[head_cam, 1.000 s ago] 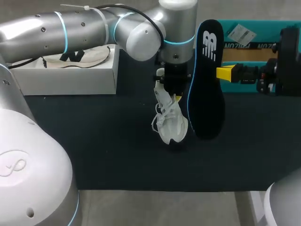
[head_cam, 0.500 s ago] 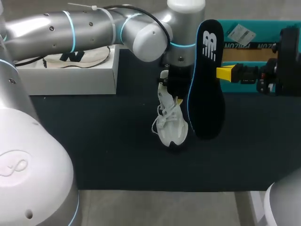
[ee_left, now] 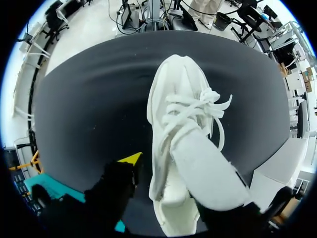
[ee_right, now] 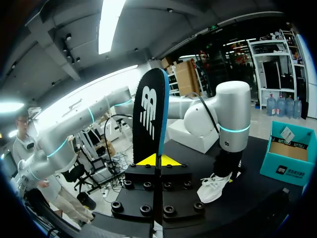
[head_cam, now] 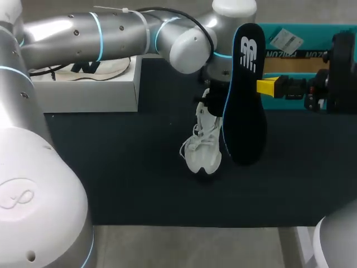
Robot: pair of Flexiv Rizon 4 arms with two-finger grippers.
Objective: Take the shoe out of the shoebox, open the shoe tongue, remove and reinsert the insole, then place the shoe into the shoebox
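Left fingers [ee_left: 130, 159] grip the white shoe [ee_left: 178, 124] toe-down over the desk [head_cam: 111, 167]; right fingers [ee_right: 144, 160] pinch the black insole [ee_right: 148, 114] upright.

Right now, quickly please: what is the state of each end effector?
Left end effector: closed, holding the white shoe.
Right end effector: closed, holding the black insole.

Bright, even light, seemingly from ceiling strips [ee_right: 106, 22], leaves mild glare on the left arm [head_cam: 72, 33].

Wide black mat [head_cam: 122, 173], flat, matte surface
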